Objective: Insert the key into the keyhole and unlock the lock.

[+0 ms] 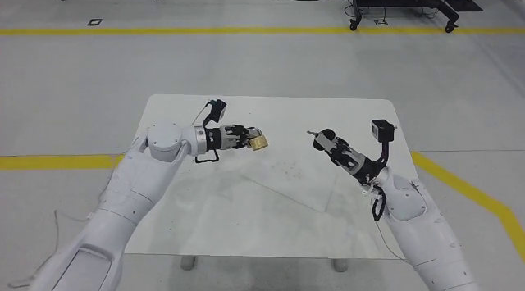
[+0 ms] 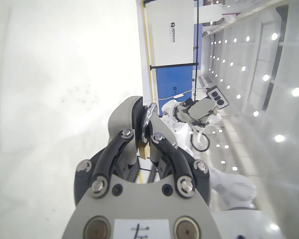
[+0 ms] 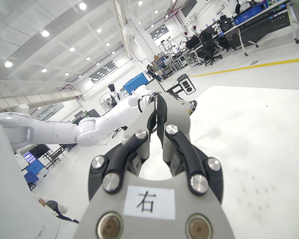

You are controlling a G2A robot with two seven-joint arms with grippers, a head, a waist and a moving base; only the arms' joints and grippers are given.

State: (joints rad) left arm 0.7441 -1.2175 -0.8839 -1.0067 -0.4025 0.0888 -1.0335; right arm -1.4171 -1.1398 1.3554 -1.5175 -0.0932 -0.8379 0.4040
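Two arms are up over the white table (image 1: 271, 209), facing each other across its middle.

First, the left gripper (image 1: 248, 138): fingers clamped tight on the padlock (image 1: 259, 142), no slack visible. From its wrist cam, the silver shackle (image 2: 149, 110) is pinched btwn the dark pads near the tips. The brass body (image 2: 144, 150) sits out past the two fingers. From above, the brass end sticks out past the gripper, pointing toward the other arm. Lock is held off the tabletop, over the far half of the table, a bit left of its middle.

Then the right gripper (image 1: 318, 137): fingers (image 3: 175, 115) pressed together, pads all but meeting, only a sliver of gap. The key (image 1: 311, 134) pokes out of the tips as a short thin piece, seen from above. It is too small to make out the teeth or which way the blade is turned. In the right wrist cam it sits edge-on btwn the pads and is hard to pick out.

Key tip is aimed roughly at the padlock, approx on the same line. There is a plain gap btwn them — not touching, key not in the lock.

Yellow floor line (image 1: 49, 161) shows on both sides of the table.
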